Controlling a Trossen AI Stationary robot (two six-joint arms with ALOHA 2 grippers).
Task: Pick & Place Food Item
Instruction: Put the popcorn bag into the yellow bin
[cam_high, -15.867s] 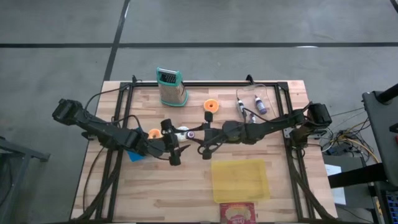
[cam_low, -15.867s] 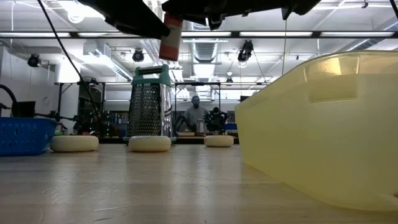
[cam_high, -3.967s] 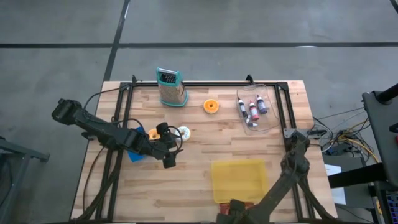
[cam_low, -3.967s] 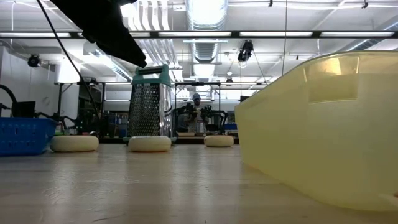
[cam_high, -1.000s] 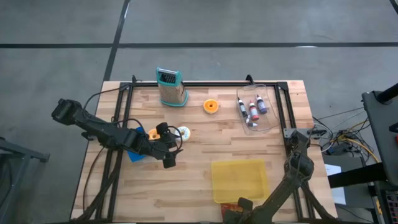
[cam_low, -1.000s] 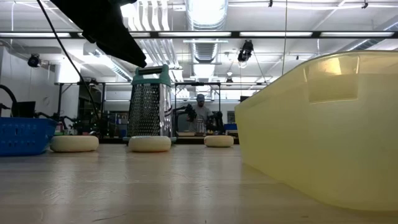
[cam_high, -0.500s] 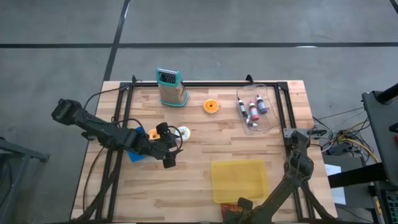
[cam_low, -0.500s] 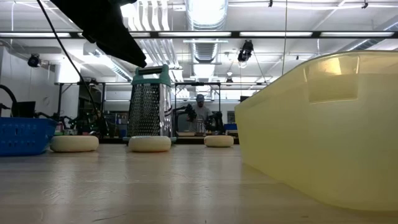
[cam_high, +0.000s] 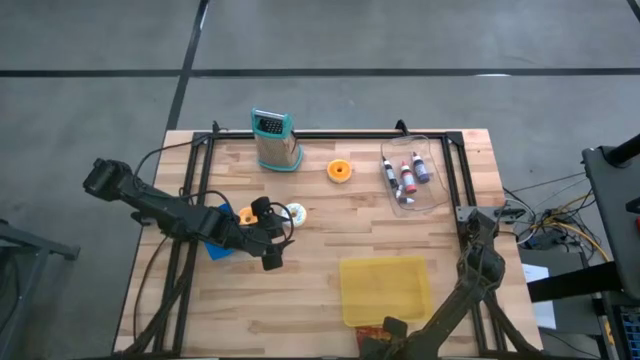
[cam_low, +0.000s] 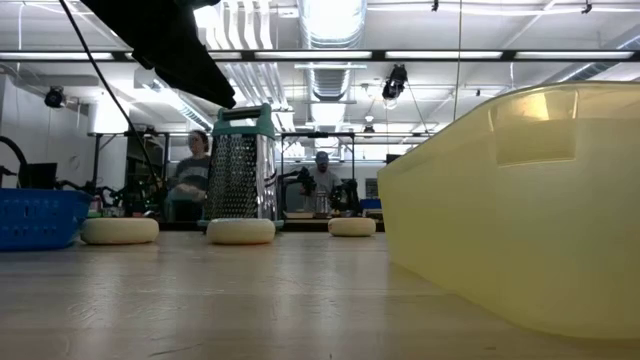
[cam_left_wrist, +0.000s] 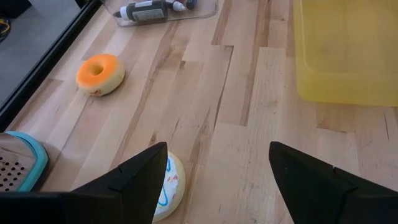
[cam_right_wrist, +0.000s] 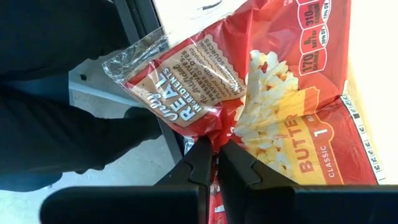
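A red butter-popcorn bag (cam_right_wrist: 292, 118) lies at the table's near edge (cam_high: 366, 332), just nearer than the yellow bin (cam_high: 387, 288). My right gripper (cam_right_wrist: 216, 163) is shut on it and points almost straight down (cam_high: 385, 338). My left gripper (cam_left_wrist: 217, 186) hangs open above the wood left of centre (cam_high: 270, 258), with nothing between its fingers. A white sprinkled donut (cam_left_wrist: 166, 186) lies flat on the table beside its one finger. An orange donut (cam_left_wrist: 99, 73) lies flat farther off. My right gripper pinches a raised fold (cam_right_wrist: 217, 134) at the bag's edge between its two fingers. The fingers (cam_right_wrist: 200, 160) come from above, pointing down. The film puckers up to them. Whether the bag is clear of the table, I cannot tell.
A metal grater (cam_high: 275, 140) stands at the far edge, and a clear tray of small bottles (cam_high: 410, 175) lies at the far right. A blue basket (cam_high: 218, 247) and another orange donut (cam_high: 245, 214) sit under the left arm. People show in the room behind (cam_low: 190, 180).
Both arms have moved, the right one down to the bag. In the low view a person has come into sight in the room behind the grater.
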